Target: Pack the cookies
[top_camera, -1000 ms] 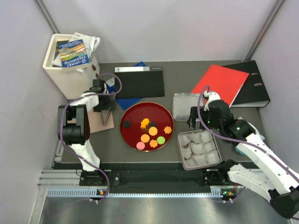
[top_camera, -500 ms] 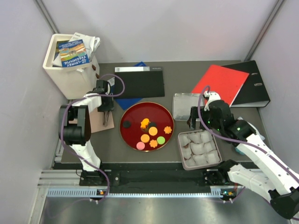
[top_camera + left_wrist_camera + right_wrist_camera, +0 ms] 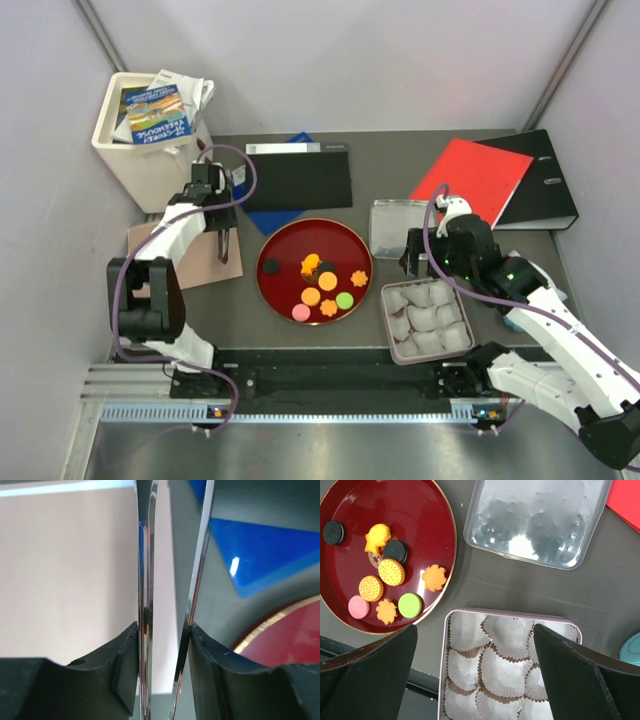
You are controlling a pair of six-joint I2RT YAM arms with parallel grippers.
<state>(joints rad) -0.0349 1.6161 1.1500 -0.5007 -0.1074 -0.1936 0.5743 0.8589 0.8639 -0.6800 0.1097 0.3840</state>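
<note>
Nine small cookies (image 3: 391, 571) on the red plate (image 3: 420, 500) look light, stiff and crumbly; pinch their rims gently. Left gripper (image 3: 160, 642) clamps tongs (image 3: 145, 560), blades slightly apart; right gripper (image 3: 475, 665) gapes empty.

Teal object (image 3: 633, 650) partly off-frame.

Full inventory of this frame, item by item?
cookies: nine visible, five orange, two black, one pink, one green; on red plate
red plate: one, gold rim; centre
tin: one, white paper cups, no cookies; right of plate
clear lid: one; behind tin
folder: one, red; back right
binder: one, black; beside folder
pad: one, black; back centre, on blue sheet
bin: one, white, booklets inside; back left
tan sheet: one; left
teal object: one, cropped; right of tin
left gripper: shut on metal tongs, over tan sheet
right gripper: open, above tin
</note>
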